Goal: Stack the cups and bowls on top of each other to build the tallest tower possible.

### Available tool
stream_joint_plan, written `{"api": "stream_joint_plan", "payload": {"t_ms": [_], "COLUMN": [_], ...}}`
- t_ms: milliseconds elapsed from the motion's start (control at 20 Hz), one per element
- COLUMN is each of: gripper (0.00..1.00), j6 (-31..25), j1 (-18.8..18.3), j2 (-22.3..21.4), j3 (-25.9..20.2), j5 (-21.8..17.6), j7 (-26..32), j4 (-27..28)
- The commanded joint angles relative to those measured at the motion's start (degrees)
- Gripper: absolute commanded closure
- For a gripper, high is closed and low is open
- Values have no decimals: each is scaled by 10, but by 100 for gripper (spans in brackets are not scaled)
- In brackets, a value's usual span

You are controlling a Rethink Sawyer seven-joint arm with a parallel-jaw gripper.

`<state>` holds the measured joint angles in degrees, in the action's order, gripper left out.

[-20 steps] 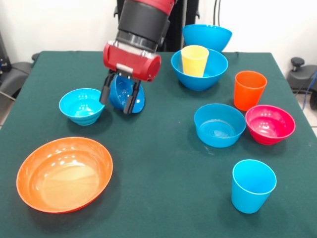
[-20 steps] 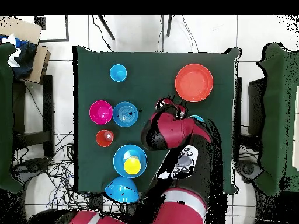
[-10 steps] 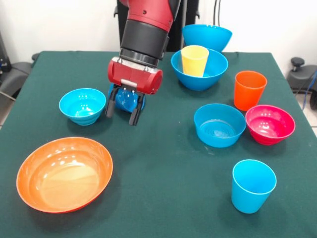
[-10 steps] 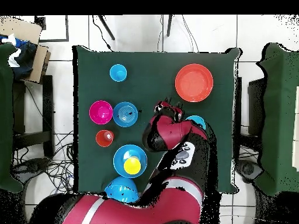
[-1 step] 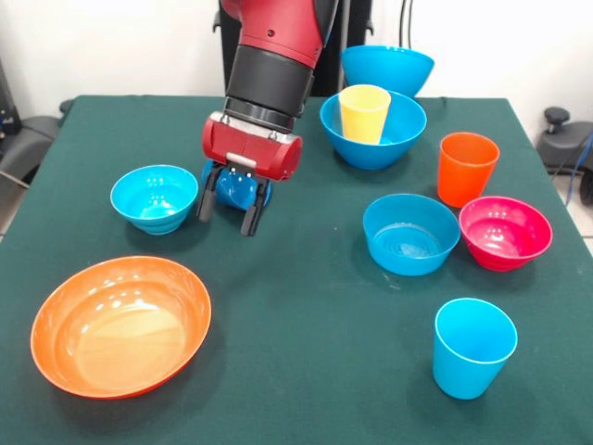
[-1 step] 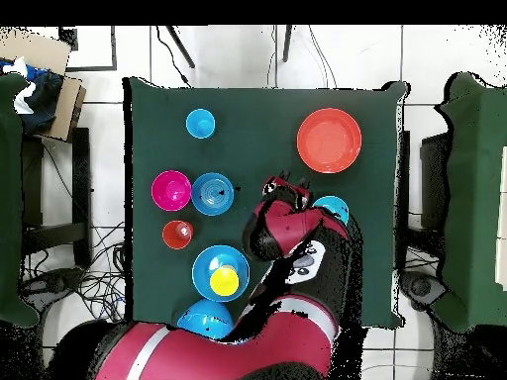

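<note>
Front view showed the gripper open near the small dark blue bowl; if gripped, its glossy rim might slip, dropping it near the cyan bowl.

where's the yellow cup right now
In the front view the yellow cup stands upright inside a large blue bowl at the table's far side, just right of the arm, with another large blue bowl behind it.

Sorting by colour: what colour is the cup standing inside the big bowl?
Yellow cup, clearest in the front view.
</note>
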<state>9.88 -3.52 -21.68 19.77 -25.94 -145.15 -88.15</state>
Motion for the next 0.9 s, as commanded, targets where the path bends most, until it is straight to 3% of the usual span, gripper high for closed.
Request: {"api": "stream_joint_plan", "payload": {"t_ms": [50, 300, 600, 900], "gripper": [0, 0, 0, 0], "j6": [24, 12, -24, -31], "j1": [7, -4, -63, -96], "j2": [16, 1, -34, -59], "j3": [-30, -42, -106, -128], "j5": [8, -11, -75, -117], "j7": [-21, -11, 27, 32], "j4": [27, 26, 27, 1]}}
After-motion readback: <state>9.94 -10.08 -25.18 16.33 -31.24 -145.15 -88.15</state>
